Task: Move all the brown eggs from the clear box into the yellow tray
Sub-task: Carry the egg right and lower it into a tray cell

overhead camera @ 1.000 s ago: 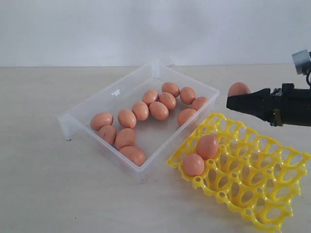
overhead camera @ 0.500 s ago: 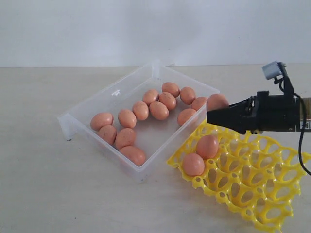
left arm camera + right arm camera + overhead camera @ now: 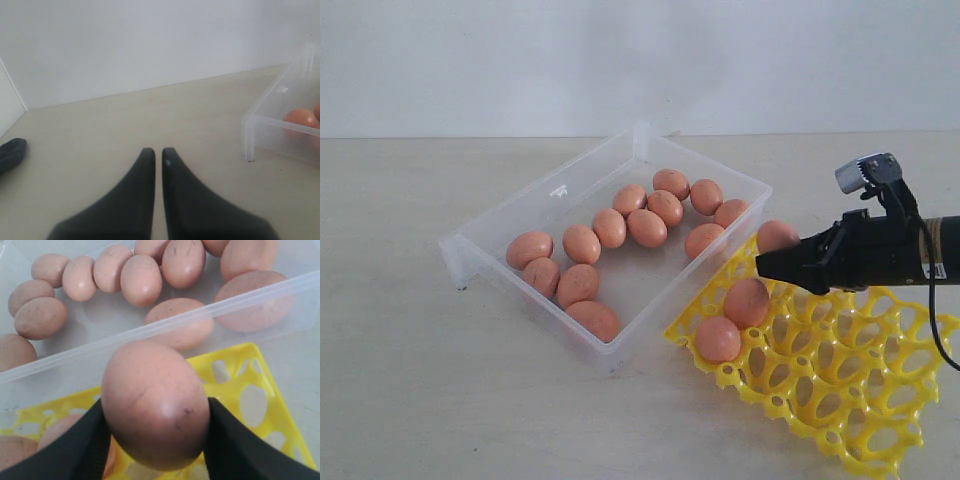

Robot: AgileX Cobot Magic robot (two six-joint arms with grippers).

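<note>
The right gripper [image 3: 767,264] is closed on one brown egg [image 3: 777,236], with a black finger [image 3: 92,442] pressed against each side of the shell; the jaws stand wide apart because the egg fills the gap between them. The held egg sits above the corner of the yellow tray [image 3: 840,395] nearest the clear box [image 3: 550,190], just beside the box wall; whether it touches the tray cannot be determined. Two eggs are already seated in neighbouring cups at the tray's near left end, one [image 3: 747,302] behind the other [image 3: 718,338]. Thirteen eggs can be counted in the box, lying in a loose curved row from its near left corner [image 3: 595,319] to its far right corner [image 3: 706,196]. The box and tray rest side by side on a pale table [image 3: 420,380]. The left gripper [image 3: 157,162] hovers over bare table beside the box, its fingers pressed almost together with nothing between them.
</note>
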